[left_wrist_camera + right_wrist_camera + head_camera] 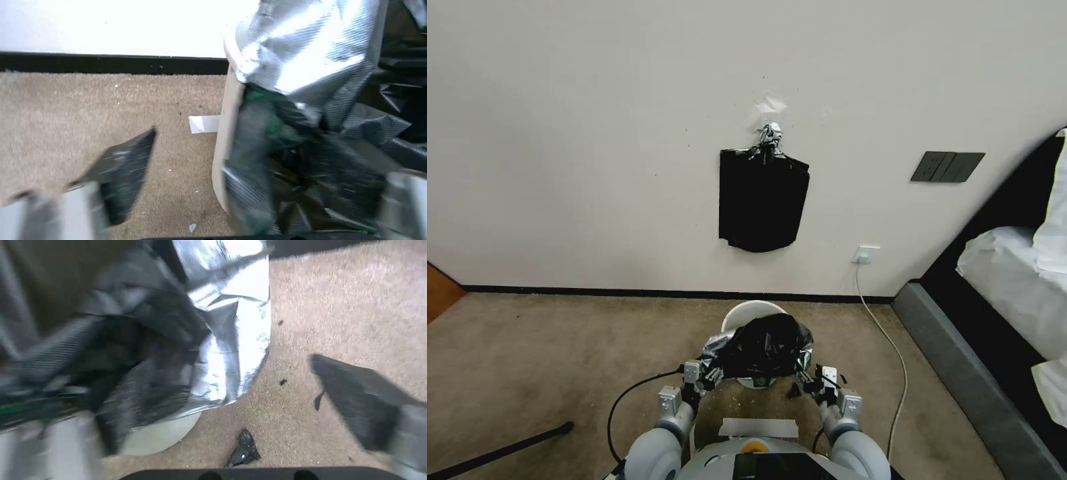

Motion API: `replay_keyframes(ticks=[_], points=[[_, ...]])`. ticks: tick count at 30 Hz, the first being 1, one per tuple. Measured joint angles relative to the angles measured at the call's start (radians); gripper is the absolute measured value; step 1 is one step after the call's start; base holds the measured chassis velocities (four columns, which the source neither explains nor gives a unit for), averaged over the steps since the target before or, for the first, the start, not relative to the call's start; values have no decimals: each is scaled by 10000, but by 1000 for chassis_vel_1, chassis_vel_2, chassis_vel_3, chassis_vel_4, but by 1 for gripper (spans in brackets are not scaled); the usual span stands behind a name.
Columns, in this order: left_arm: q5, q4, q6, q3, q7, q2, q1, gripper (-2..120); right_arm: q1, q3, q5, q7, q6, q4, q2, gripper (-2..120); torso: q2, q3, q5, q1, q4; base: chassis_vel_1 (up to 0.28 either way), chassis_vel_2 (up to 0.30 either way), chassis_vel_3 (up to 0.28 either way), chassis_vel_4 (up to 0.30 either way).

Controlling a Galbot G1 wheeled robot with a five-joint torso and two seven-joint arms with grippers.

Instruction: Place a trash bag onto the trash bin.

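Observation:
The off-white trash bin (pixel 748 311) stands on the carpet just in front of me, near the wall. A glossy black trash bag (pixel 767 347) lies crumpled over its near rim and mouth; the far rim is bare. My left gripper (pixel 700 377) is at the bag's left edge and my right gripper (pixel 812 383) at its right edge, both open. In the left wrist view the bag (pixel 311 66) hangs over the bin wall (pixel 225 133), with one finger (pixel 124 170) out over the carpet. The right wrist view has the bag (pixel 222 340), the bin (pixel 155 438) and one finger (pixel 356 400) clear of both.
A flat bundle of black bags (pixel 762 200) hangs on the wall above the bin. A white cord (pixel 894 347) runs from a socket (pixel 866 254) across the carpet. A bed (pixel 1014 280) stands at right, a black pole (pixel 500 450) lies at lower left, and a black scrap (pixel 792 392) lies nearby.

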Motion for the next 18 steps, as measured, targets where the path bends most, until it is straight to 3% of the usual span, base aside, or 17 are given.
replay_keyframes(ticks=[14,17,18], points=[[-381,337,-1357,-466,1538,1159,323,100,-198,22,-154,22,-2,335,-11,100,0,0,0,0,0,0,0,0,0],[-1191,226,-1530,-660,2338,1638,446,100,-277,65,-174,22,-55,445,-36,100,0,0,0,0,1,0,0,0,0],[-1191,226,-1530,-660,2338,1638,446,100,-277,65,-174,22,-55,445,-36,100,0,0,0,0,1,0,0,0,0]])
